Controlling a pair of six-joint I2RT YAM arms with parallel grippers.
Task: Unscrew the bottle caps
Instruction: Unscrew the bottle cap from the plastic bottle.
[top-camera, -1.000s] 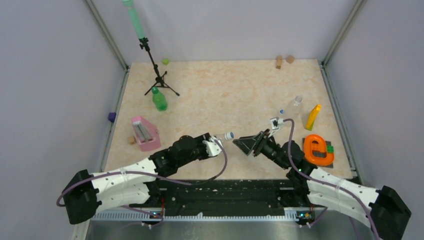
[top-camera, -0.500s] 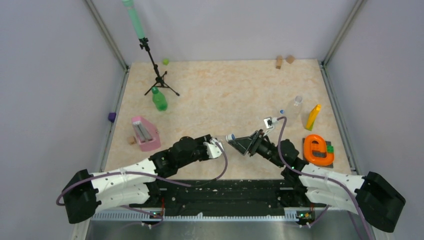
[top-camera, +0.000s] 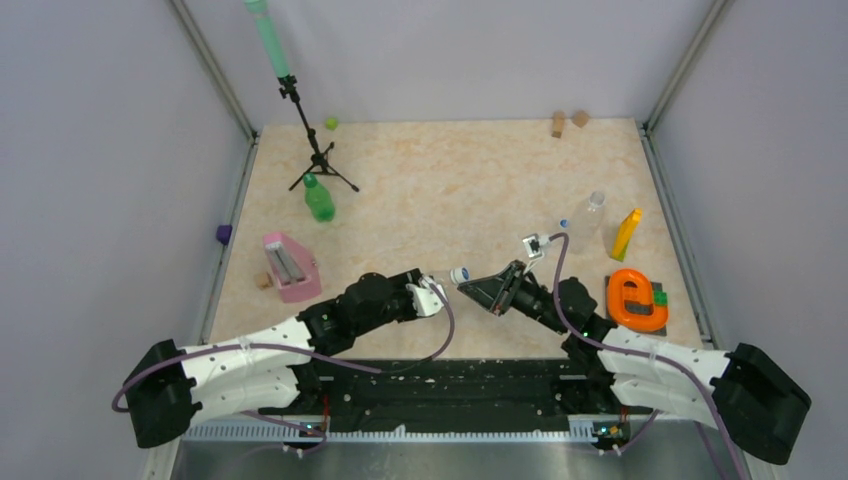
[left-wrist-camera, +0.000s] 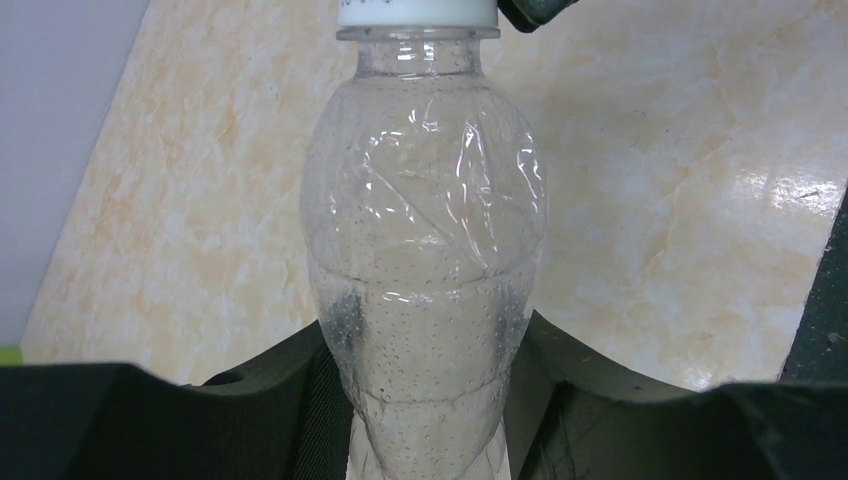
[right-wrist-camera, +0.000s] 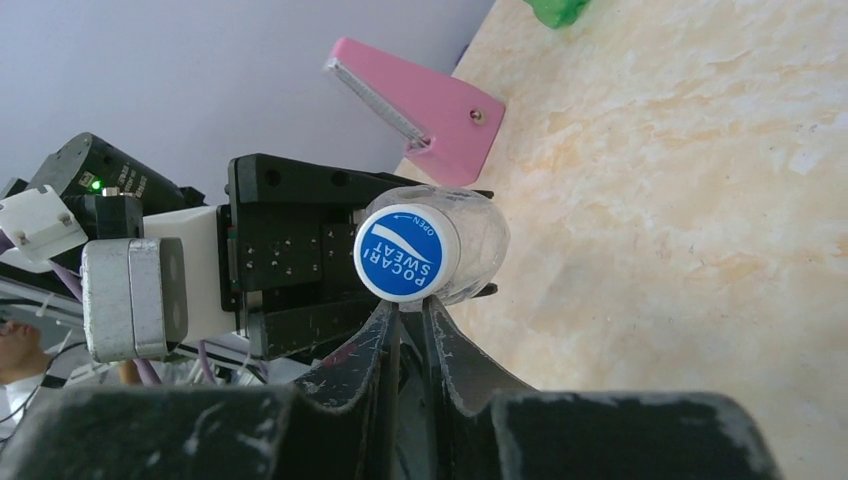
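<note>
1. My left gripper is clamped on the lower body of a clear bottle. It holds it off the table near the front edge, with the neck pointing to my right.
2. The bottle's blue cap is on, with its printed face turned toward my right wrist.
3. My right gripper has its fingers together. The tips touch the cap's rim and the cap is not between them.
4. Left of the held bottle, a pink block sits on the table.
5. Well to the right of the held bottle lies an orange ring.
6. Beyond the held bottle and to its right, a second bottle, also clear, stands near a yellow block.
7. A loose cap, blue, lies just beside that second bottle, on the side nearer the held bottle.
8. Beyond the held bottle and to its left stands a green bottle with a dark green cap on it.
9. The green bottle stands at the feet of a tripod.
10. Farthest from the held bottle, by the back wall, are a lime lump on the left and wooden blocks on the right.
</note>
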